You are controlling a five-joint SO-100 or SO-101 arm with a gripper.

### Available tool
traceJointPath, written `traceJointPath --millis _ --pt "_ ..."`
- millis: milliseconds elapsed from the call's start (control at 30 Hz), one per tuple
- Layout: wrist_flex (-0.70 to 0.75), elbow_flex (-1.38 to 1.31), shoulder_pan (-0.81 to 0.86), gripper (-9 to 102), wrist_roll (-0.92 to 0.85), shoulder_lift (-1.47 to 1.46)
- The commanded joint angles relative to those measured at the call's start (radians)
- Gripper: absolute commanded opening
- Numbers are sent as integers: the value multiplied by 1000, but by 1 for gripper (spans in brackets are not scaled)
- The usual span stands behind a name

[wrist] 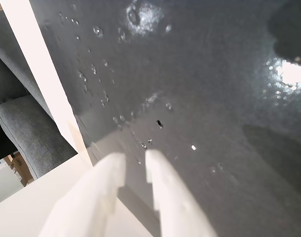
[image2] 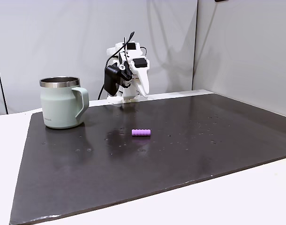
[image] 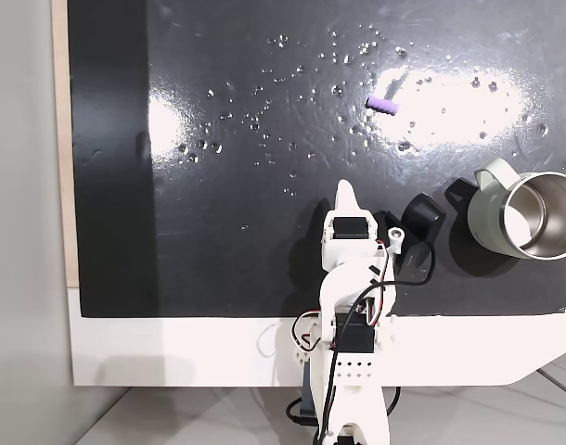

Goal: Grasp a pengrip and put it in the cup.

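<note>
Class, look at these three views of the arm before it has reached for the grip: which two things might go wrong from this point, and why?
1. The tiny purple ribbed rubber tube lies loose on the glossy black mat, well apart from the tool; a narrow, round thing may roll or slip from the fingers.
2. The sage-green steel-lined mug stands near the arm's base; a swing toward it might knock its loop handle.

Purple pengrip (image2: 141, 132), sage-green cup (image2: 61, 109) with steel inside, glossy black mat (image2: 180, 150).
</note>
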Motion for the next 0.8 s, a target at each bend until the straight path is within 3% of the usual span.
traceJointPath --millis 0,533,767 --pt "5 -6 -12 0 -14 9" --pt "-20 -8 11 0 0 11" --pt "35 -250 57 1 2 -135"
